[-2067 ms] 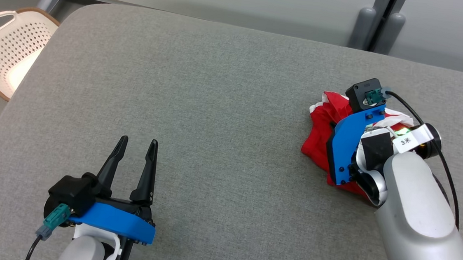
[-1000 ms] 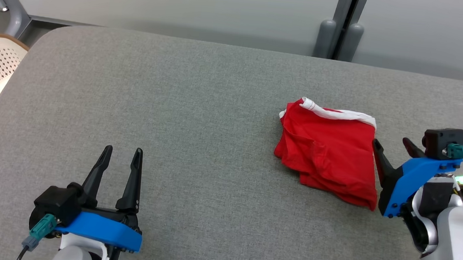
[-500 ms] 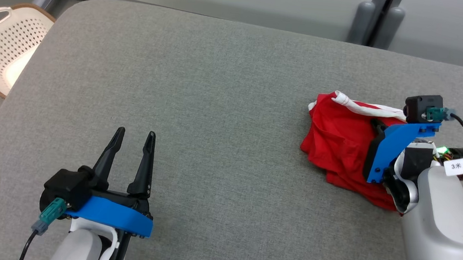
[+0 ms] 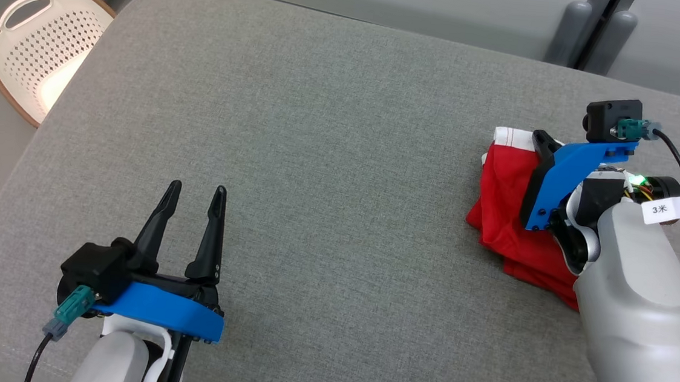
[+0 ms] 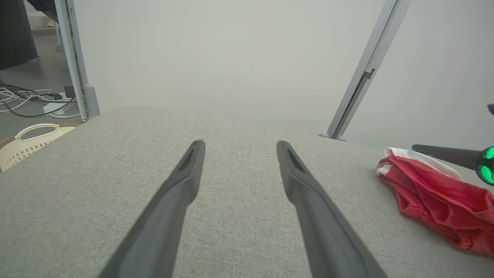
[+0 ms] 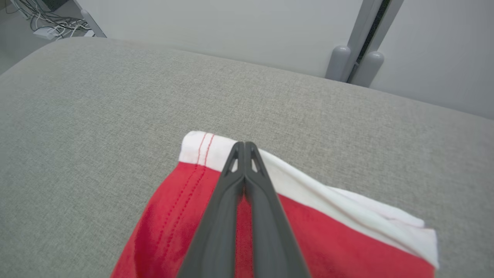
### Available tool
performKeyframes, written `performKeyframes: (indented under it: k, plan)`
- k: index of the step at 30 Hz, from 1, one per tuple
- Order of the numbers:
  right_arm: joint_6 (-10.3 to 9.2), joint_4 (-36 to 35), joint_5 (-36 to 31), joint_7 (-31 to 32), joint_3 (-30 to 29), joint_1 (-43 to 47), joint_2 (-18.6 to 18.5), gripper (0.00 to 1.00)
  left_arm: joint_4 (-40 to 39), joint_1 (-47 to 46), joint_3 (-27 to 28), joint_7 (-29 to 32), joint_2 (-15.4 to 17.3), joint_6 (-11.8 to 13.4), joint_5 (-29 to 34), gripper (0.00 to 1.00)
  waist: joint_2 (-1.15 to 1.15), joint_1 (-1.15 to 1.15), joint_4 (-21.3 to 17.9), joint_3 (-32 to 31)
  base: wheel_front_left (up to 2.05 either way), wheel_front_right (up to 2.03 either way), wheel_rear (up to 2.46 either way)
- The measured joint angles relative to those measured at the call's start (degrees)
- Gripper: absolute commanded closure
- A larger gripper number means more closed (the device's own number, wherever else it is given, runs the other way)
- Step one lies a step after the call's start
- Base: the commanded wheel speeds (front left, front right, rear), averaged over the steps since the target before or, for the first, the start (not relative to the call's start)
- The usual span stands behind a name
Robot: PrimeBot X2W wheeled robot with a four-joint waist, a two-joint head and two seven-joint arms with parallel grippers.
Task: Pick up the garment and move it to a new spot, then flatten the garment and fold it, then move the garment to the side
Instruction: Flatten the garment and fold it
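Right tool, newly closed, at waistband of garment; left tool open; basket beside table.

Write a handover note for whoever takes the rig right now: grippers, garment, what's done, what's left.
Left gripper: open, holding nothing, above the grey padded surface at its near left.
Right gripper: shut, fingers lying over the red garment, tips at its white waistband; whether any cloth is pinched cannot be told.
Garment: folded into a compact packet on the right side of the surface.
Done: cannot tell whether the move to a new spot is made; the garment is flattened and folded.
Left: move it aside.
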Motion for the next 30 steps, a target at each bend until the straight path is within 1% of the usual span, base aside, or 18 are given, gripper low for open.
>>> performKeyframes:
  k: [4,7,10,14,17,20,24,28,30]
  plan:
    - [0.00,0.09,1.90,-2.76,1.98,0.10,-0.63,1.00,-0.02,0.97,1.05,0.00,0.12,0.00,0.27,0.00,0.00,0.00,-1.08,-0.99,0.00,0.00,0.00]
    - [0.00,-1.22,3.31,-4.15,3.05,1.36,-2.54,1.00,-0.08,1.95,1.66,0.00,0.32,0.00,0.44,0.00,0.00,-0.01,-2.19,-1.99,0.00,0.00,0.00]
    - [0.00,-2.87,3.82,-5.24,3.76,4.33,-4.79,1.00,-0.09,2.78,1.86,0.00,0.36,0.00,0.51,0.00,0.00,-0.01,-3.20,-3.25,0.00,0.00,0.00]
    - [0.00,-5.04,4.14,-5.80,4.83,9.16,-5.86,1.00,0.03,3.85,2.07,0.00,0.52,0.00,0.58,0.00,0.00,-0.01,-4.40,-4.94,0.00,0.00,0.00]
    - [0.00,-6.33,4.27,-6.55,6.71,12.40,-5.19,1.00,0.03,4.19,2.21,0.00,0.58,0.00,0.58,0.00,0.00,-0.01,-5.19,-5.76,0.00,0.00,0.00]
    - [0.00,-6.83,4.71,-7.13,10.20,14.81,-3.12,1.00,0.03,4.30,2.22,0.00,0.67,0.00,0.57,0.00,0.00,-0.02,-5.58,-6.06,0.00,0.00,0.00]
    - [0.01,-6.69,6.41,-8.34,15.63,15.70,-0.20,1.00,-0.18,4.30,2.35,0.00,0.75,0.00,0.56,0.00,0.00,-0.02,-5.63,-5.77,0.00,0.00,0.00]
    - [0.00,-5.65,10.02,-9.06,21.48,15.96,0.63,1.00,-0.23,4.30,2.65,0.00,0.80,0.00,0.56,0.00,0.00,-0.01,-5.45,-5.57,0.00,0.00,0.00]
    - [0.00,-6.64,15.15,-9.29,26.71,16.76,0.58,1.00,0.02,4.28,2.60,0.00,0.77,0.00,0.56,0.00,0.00,-0.01,-5.13,-5.72,0.00,0.00,0.00]
